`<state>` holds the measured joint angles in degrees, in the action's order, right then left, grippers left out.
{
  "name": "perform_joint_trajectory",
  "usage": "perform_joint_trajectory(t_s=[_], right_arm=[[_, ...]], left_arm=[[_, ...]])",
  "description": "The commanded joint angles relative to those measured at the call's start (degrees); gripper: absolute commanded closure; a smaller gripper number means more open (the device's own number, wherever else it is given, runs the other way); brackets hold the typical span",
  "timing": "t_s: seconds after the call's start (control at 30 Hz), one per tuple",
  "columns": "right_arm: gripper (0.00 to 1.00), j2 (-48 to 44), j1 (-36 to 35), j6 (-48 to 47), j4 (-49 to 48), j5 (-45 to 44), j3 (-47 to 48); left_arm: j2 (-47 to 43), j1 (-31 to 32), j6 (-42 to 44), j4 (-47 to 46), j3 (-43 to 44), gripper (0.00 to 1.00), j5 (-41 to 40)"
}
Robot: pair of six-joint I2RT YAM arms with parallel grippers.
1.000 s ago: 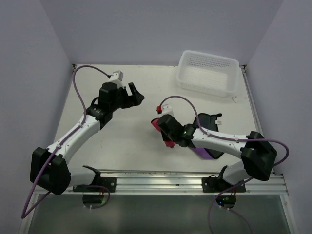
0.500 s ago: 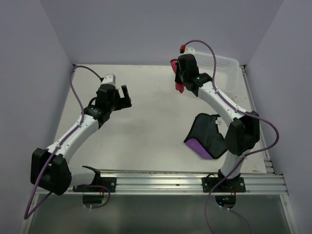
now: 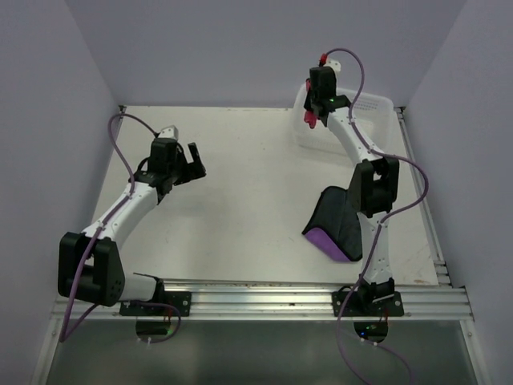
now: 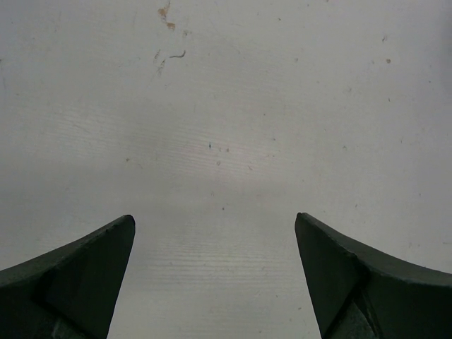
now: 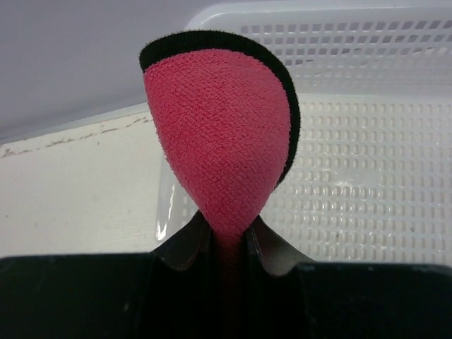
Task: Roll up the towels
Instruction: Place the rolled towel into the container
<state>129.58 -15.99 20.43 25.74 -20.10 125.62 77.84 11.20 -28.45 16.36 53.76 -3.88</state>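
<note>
Right gripper (image 5: 224, 236) clamped tight on the pink-red towel (image 5: 222, 131), pinched at its narrow bottom end so it fanned out above the fingers like a little paddle. Black edging along the top and right rim of it. Seen from the right wrist view, held up right in front of the white perforated basket (image 5: 367, 176), over its near-left corner or so, hard to say if directly above the rim or just shy of it. Same story from the top view: right gripper (image 3: 309, 119) way out at the far side of the table (image 3: 240, 208), arm stretched long, a bit of pink-red towel (image 3: 307, 120) poking out by the left edge of the basket (image 3: 377, 108).

Left gripper (image 4: 215, 275) spread wide, nothing between the fingers (image 4: 78, 272), just bare speckled tabletop below, with a few rusty marks at the top of the left wrist view. From above, left gripper (image 3: 191, 160) parked over the left half of the table, well apart from everything else.

Purple towel (image 3: 327, 241) lying on the table near the right arm's lower link, with black fabric (image 3: 333, 210) draped over and behind it, partly hidden by the arm. Looked loosely folded rather than rolled, couldn't tell more than that.
</note>
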Motion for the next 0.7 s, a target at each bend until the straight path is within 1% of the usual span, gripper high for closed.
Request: perform_joint_trajectory(t_s=[0.0,0.1,0.13,0.23,0.37,0.43,0.53,0.57,0.6,0.63,0.67], right_arm=[[1.00,4.0,2.3,3.4,0.7,1.3,5.4],[1.00,7.3,4.1,5.8,0.5,4.1,5.8],[1.00,10.1,4.6,6.1,0.8,6.0,6.9],[1.00,13.8,5.4,6.7,3.3,7.4,8.3],[1.00,15.2,6.6,7.3,2.7,8.8,6.3],[0.96,16.3,6.9,7.0,3.6,9.2,6.6],[0.82,16.9,6.9,5.7,4.3,9.5,7.4],[0.75,17.2,6.9,5.2,4.5,9.5,7.4],[0.64,17.4,6.9,5.2,4.8,9.5,7.5],[0.58,17.6,6.9,5.1,5.3,9.6,7.5],[0.54,17.7,6.9,4.8,5.6,9.6,7.6]], left_arm=[[-2.1,-0.2,3.0,-1.0,1.3,0.00,2.7],[-3.4,-0.1,4.4,-0.7,1.4,0.00,1.2],[-3.5,0.0,4.5,-1.0,1.3,0.00,1.3],[-3.0,0.0,5.1,-0.9,1.6,0.00,2.0],[-2.6,0.0,5.5,-1.0,2.1,0.00,3.3],[-2.6,0.0,5.8,-1.0,2.1,0.01,3.6],[-2.3,0.0,5.7,-1.2,2.1,0.01,3.6],[-2.3,0.1,5.7,-1.2,2.1,0.01,4.9],[-2.3,0.0,5.7,-1.2,2.1,0.01,5.3],[-2.1,0.0,5.7,-1.3,2.1,0.00,5.5],[-2.1,0.0,5.7,-1.3,2.1,0.00,5.5]])
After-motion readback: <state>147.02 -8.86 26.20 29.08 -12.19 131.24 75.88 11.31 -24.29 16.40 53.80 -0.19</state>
